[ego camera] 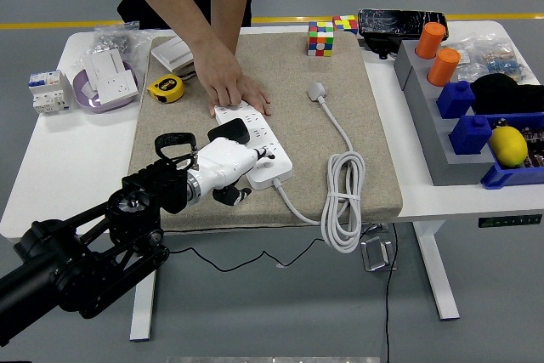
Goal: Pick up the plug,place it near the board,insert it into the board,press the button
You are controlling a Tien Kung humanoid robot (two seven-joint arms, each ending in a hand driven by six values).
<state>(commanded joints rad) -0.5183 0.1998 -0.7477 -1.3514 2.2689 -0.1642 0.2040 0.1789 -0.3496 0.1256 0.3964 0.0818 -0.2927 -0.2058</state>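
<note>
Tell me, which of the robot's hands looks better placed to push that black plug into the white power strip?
The left. Its white hand is right at the black plug sitting on the white power strip, which a person's hand steadies at the far end. The right hand isn't visible.

Black plug atop white board

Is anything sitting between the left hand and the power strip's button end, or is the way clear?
Nothing visible blocks it. The left hand is already at the near end of the power strip, beside the black plug seated in it. The person's hand presses on the strip's far end, away from the robot's side. The button itself cannot be made out.
</note>
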